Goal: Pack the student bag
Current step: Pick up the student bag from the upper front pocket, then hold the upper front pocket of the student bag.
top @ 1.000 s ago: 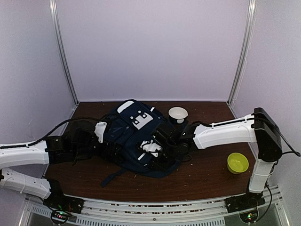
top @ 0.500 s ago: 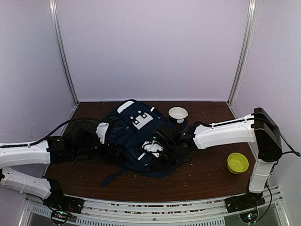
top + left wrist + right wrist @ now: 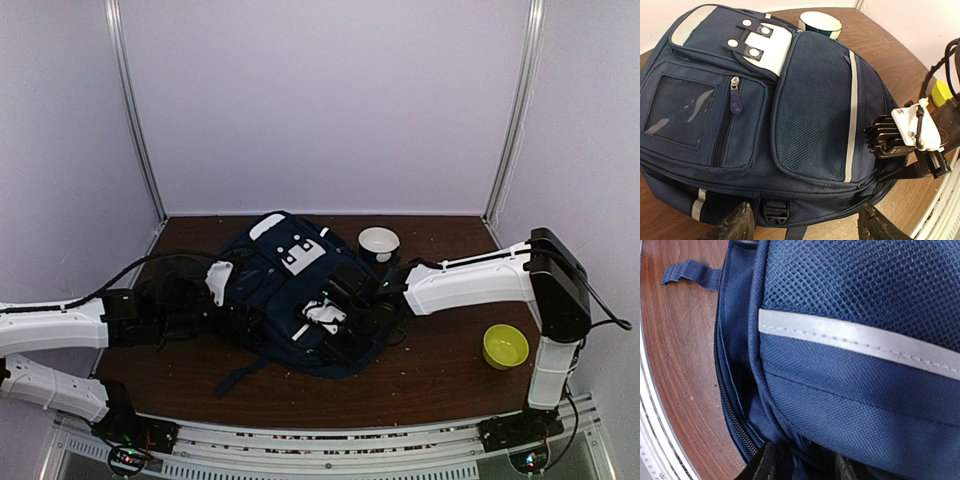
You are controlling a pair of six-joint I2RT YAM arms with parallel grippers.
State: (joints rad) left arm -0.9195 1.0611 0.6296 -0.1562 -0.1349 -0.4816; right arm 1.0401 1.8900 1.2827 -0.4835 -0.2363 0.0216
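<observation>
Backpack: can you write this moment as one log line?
bag: large navy-blue fabric backpack, lying flat | left gripper: open at its edge | right gripper: on zipper seam, grip unclear

White arm links [image 3: 470, 285], black joints [image 3: 560, 290], thin black cables [image 3: 150, 261], black bases [image 3: 510, 430]

a dark cup [image 3: 378, 243] and yellow bowl [image 3: 505, 346] sit well apart on the brown table [image 3: 440, 370].

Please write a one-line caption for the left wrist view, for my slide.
Student bag lying front side up on the wooden table, a white-rimmed cup just behind its top edge.
</observation>
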